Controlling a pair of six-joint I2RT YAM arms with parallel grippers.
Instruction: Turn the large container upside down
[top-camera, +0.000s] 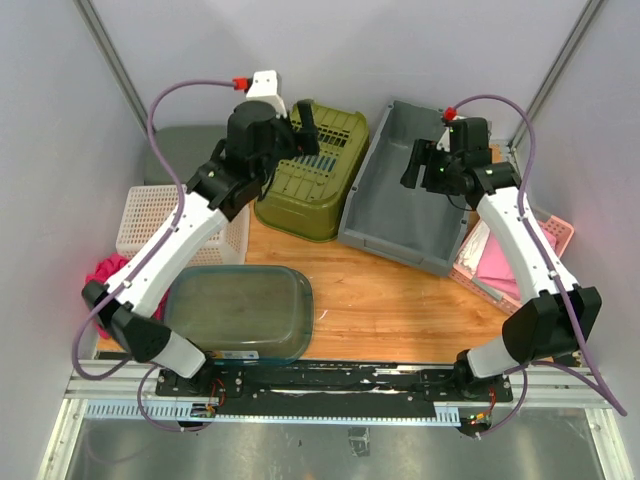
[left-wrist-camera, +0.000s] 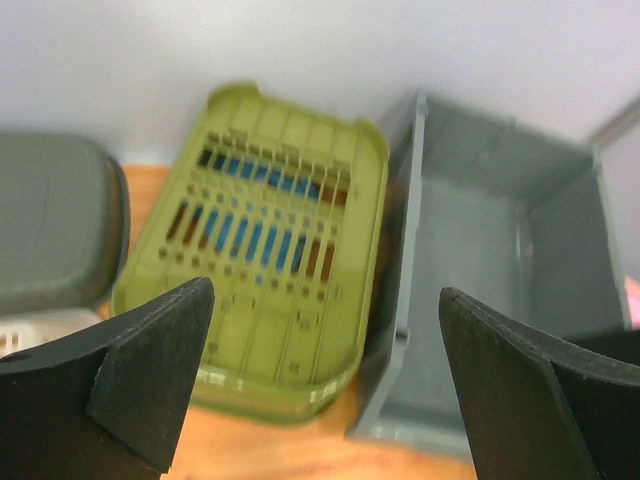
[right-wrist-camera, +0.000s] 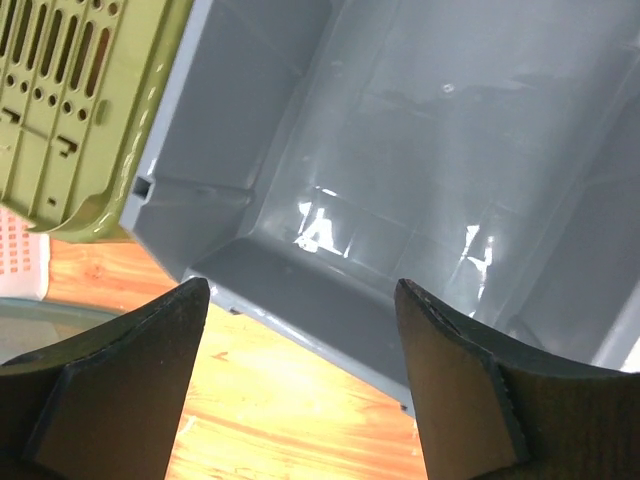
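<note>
Near us on the wooden worktop (top-camera: 400, 300) lies a translucent greenish plastic tub (top-camera: 245, 310). Farther, our left tool (left-wrist-camera: 325, 292) hangs wide open, empty, above an olive slotted plastic basket (left-wrist-camera: 270, 250). Our right tool (right-wrist-camera: 300, 285), also wide open and empty, hangs above the large grey plastic container (right-wrist-camera: 400, 150), which stands mouth up just beside that basket.

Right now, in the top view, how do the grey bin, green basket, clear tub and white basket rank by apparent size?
1. grey bin
2. green basket and clear tub: too alike to rank
3. white basket, partly hidden by the left arm
</note>
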